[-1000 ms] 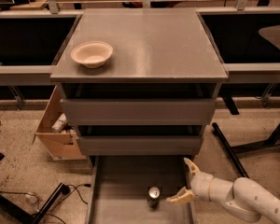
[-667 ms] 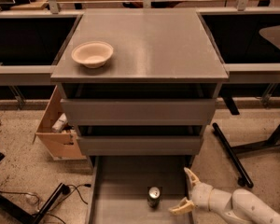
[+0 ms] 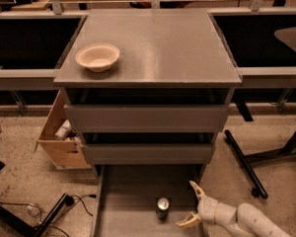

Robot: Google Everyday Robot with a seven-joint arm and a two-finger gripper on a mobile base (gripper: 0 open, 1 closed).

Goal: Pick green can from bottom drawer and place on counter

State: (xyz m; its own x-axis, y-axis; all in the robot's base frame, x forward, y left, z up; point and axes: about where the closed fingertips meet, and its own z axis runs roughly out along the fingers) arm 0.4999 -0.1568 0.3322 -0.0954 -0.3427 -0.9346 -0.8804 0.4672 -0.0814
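The green can (image 3: pixel 162 208) stands upright on the floor of the pulled-out bottom drawer (image 3: pixel 123 206), near its middle. My gripper (image 3: pixel 192 205) is low at the drawer's right side, just right of the can and apart from it. Its two cream fingers are spread open, one pointing up and back (image 3: pixel 197 189), one lying low toward the can (image 3: pixel 187 222). It holds nothing. The counter (image 3: pixel 163 43) is the grey cabinet top above, with a cream bowl (image 3: pixel 97 57) at its left.
Two upper grey drawers (image 3: pixel 145 117) sit partly open above the bottom one. A cardboard box (image 3: pixel 59 137) stands on the floor left of the cabinet. Cables (image 3: pixel 49 209) lie at lower left. A black stand leg (image 3: pixel 244 162) runs along the floor at right.
My gripper and arm have moved lower and slightly left in the frame, staying open beside the can. The can has not moved.
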